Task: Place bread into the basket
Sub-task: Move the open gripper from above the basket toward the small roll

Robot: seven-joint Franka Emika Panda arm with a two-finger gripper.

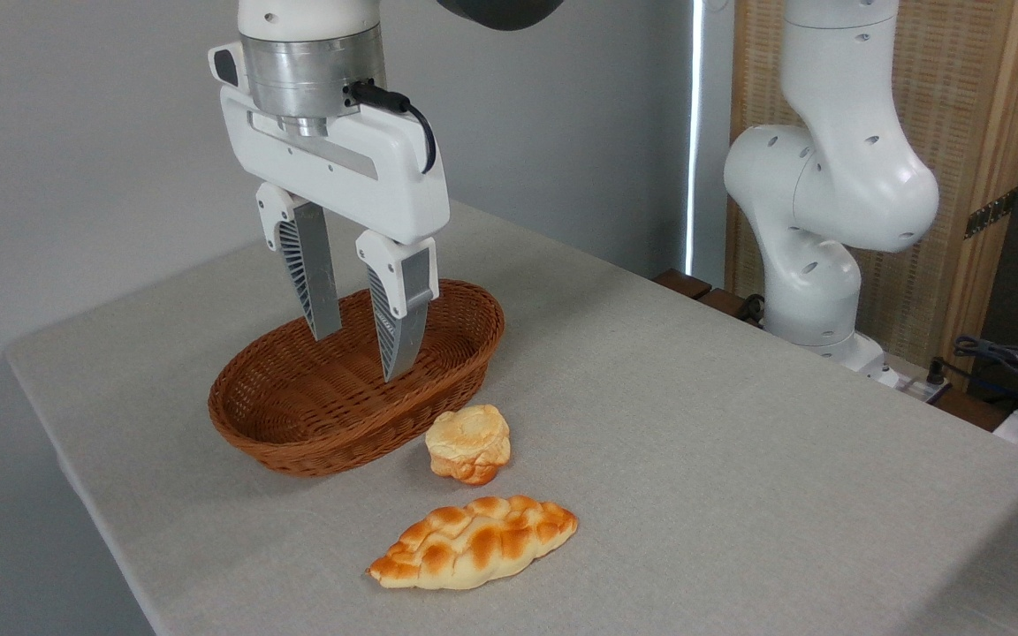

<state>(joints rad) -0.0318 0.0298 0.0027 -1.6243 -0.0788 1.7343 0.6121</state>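
- I see the bread (468, 443) on the surface (739, 424), just beside the basket (279, 442), which holds nothing.
- I have the gripper (360, 346) hanging over the basket, jaws apart, holding nothing.
- I judge the bun light, probably squashy, knobbly; I'd pinch across its lower sides.
- No readable labels or writing.

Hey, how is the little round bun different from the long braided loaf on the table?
The bun is small, round and knobbly; the loaf is longer, pointed at both ends and braided. The bun's top is pale golden, while the loaf shows darker orange-brown patches across its plaits. The bun sits right beside the basket; the loaf lies farther from it, nearer the camera. Both rest on the grey table, outside the basket, untouched by the open gripper.
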